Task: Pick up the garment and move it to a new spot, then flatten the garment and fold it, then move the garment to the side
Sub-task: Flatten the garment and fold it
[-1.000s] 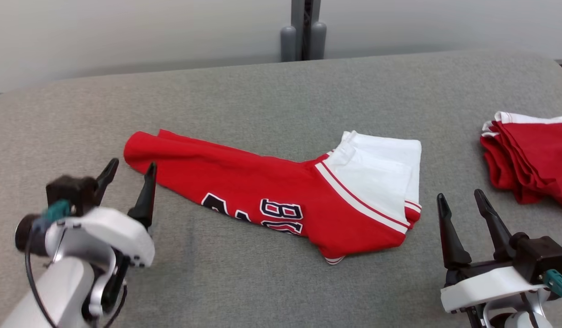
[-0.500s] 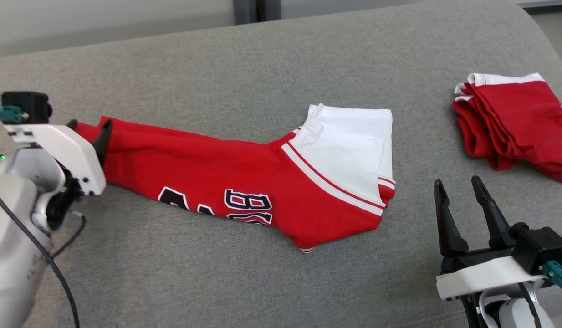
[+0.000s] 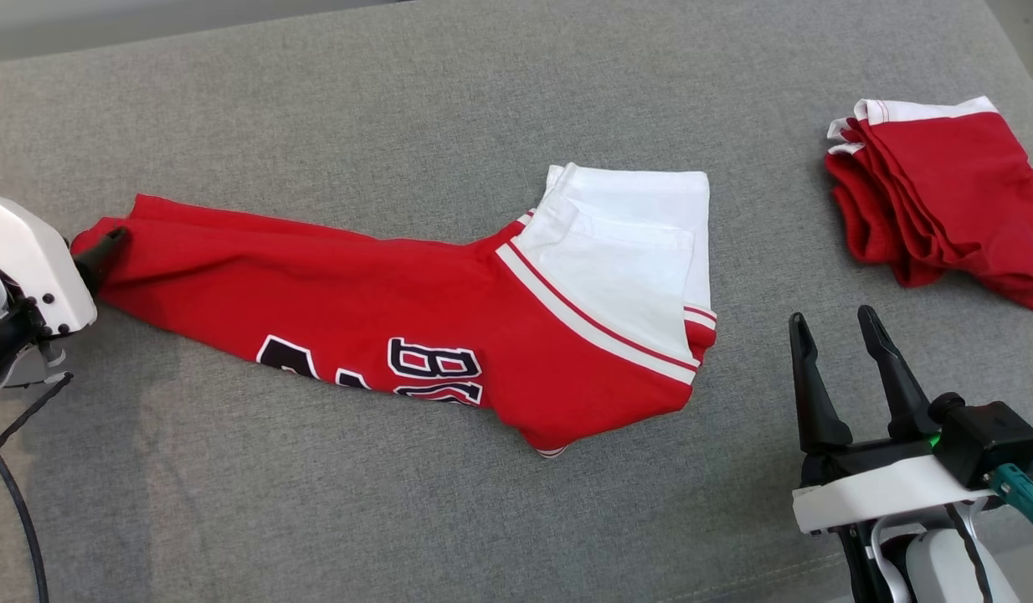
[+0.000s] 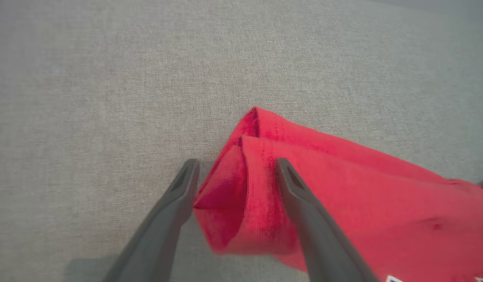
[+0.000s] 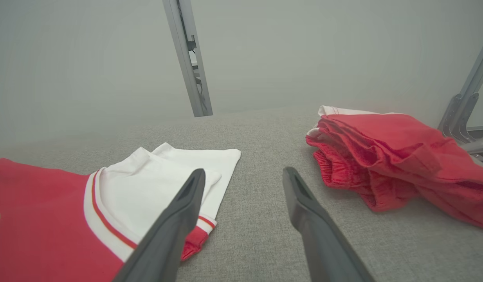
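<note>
The garment [image 3: 399,293] is a red jersey with white sleeves and dark lettering, folded into a long strip on the grey table [image 3: 399,84]. My left gripper [image 3: 106,243] is at the strip's left end, mostly hidden behind its white wrist. In the left wrist view it [image 4: 237,162] stands open, with the folded red hem [image 4: 241,188] between its fingers; one finger lies over the cloth, the other beside it on the table. My right gripper [image 3: 833,320] is open and holds nothing, to the right of the white sleeve [image 5: 167,180].
A second pile of red cloth with white trim [image 3: 943,201] lies at the far right of the table, beyond my right gripper [image 5: 244,171]. A metal post [image 5: 186,58] stands behind the table. Bare grey surface lies in front of the garment.
The head camera has tilted down, shifting the whole picture. My left gripper has moved from in front of the garment's left end onto that end. The right gripper has moved a little.
</note>
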### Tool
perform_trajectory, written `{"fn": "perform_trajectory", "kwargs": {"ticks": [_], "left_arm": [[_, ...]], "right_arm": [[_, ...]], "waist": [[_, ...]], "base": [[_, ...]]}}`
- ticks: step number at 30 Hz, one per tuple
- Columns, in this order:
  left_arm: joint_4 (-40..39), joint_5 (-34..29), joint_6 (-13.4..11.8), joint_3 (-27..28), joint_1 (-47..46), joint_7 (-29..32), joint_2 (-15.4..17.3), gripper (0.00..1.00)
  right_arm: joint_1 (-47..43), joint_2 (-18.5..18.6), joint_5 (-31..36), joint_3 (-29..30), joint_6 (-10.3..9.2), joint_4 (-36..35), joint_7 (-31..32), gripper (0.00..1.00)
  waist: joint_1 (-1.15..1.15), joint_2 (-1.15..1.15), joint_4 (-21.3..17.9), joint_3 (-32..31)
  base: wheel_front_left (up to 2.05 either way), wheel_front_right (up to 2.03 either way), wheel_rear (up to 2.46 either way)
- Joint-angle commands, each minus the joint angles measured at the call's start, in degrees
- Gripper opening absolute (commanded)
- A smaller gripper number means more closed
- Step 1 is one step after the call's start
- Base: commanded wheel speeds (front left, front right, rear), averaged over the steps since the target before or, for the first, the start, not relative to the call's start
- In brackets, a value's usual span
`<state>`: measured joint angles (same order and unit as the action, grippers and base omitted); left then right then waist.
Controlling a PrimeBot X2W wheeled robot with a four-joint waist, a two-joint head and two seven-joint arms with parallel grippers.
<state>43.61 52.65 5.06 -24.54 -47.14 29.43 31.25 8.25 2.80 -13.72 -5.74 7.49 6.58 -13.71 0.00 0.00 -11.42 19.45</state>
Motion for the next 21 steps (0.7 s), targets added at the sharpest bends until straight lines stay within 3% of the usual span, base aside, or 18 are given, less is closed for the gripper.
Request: {"fn": "perform_trajectory", "kwargs": {"ticks": [1, 3, 4, 5, 6, 14, 21], "left_arm": [[0.4, 0.8, 0.5, 0.4, 0.8, 0.6, -0.1, 1.00], [0.4, 1.7, 0.6, 0.6, 1.0, 1.2, -0.4, 0.99], [-0.1, 2.2, 0.9, 0.7, 1.0, 1.2, -0.3, 0.24], [-0.1, 2.2, 0.9, 0.7, 1.0, 1.2, -0.3, 0.24], [-0.4, 2.8, 1.0, 1.0, 1.2, 1.1, -0.5, 0.00], [-6.3, 1.7, 1.9, -0.2, 4.0, -4.1, -0.5, 0.00], [-16.5, 1.1, 1.5, -0.2, 15.1, -12.6, -0.7, 0.00]], "right_arm": [[0.6, 0.3, -0.4, 0.2, 0.02, 0.3, -0.6, 1.00], [0.7, 0.3, -0.4, 0.3, 0.02, 0.4, -0.6, 1.00], [0.8, 0.3, -0.3, 0.5, 0.02, 0.6, -0.8, 1.00], [0.8, 0.3, -0.3, 0.5, 0.02, 0.6, -0.8, 1.00], [0.9, 0.3, -0.2, 0.6, 0.02, 0.6, -0.9, 1.00], [0.9, 0.3, 0.7, 1.5, 0.02, 0.9, -1.1, 1.00], [-0.6, 0.3, 1.9, 2.6, 0.02, -0.2, 0.0, 1.00]], "waist": [[0.00, 0.00, 0.0, 0.3], [0.00, 0.00, 0.0, 0.4], [0.00, 0.00, 0.2, 0.7], [0.00, 0.00, 0.2, 0.7], [0.00, 0.00, 0.3, 0.8], [0.00, 0.00, 2.2, 0.4], [0.00, 0.00, 4.8, -1.2]], "base": [[0.00, 0.00, 0.00], [0.00, 0.00, 0.00], [0.00, 0.00, 0.00], [0.00, 0.00, 0.00], [0.00, 0.00, 0.00], [0.00, 0.00, 0.00], [0.00, 0.00, 0.00]]}}
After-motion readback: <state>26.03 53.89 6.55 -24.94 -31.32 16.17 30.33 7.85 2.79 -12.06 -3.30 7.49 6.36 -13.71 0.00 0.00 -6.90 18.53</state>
